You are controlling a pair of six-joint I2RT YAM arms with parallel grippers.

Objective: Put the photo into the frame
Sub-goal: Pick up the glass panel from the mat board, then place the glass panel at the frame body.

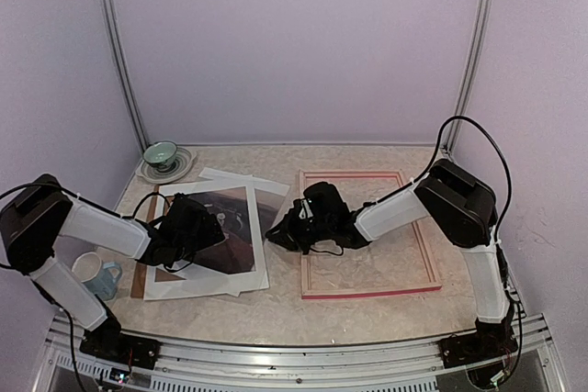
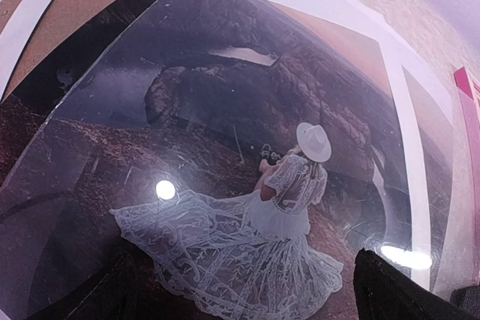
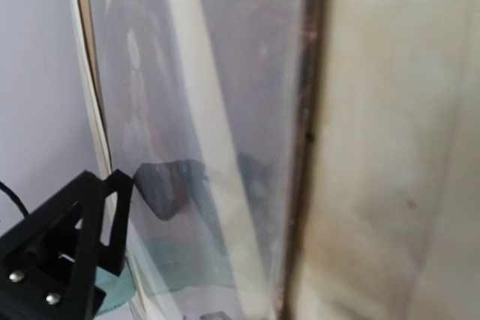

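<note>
Surrounding lilac walls [image 1: 294,43], speckled beige tabletop [image 1: 276,305]

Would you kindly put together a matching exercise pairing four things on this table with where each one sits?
Things:
1. photo
2. frame
3. green bowl
4. mug

Places:
A. back left corner
B. near left edge, beside the left arm's base
C. right of centre
D. left of centre

Pairs: 1-D, 2-C, 3-A, 4-B

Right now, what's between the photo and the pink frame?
The right end effector sits there, beside the photo, over a rail of the frame. The top view shows it.
</note>
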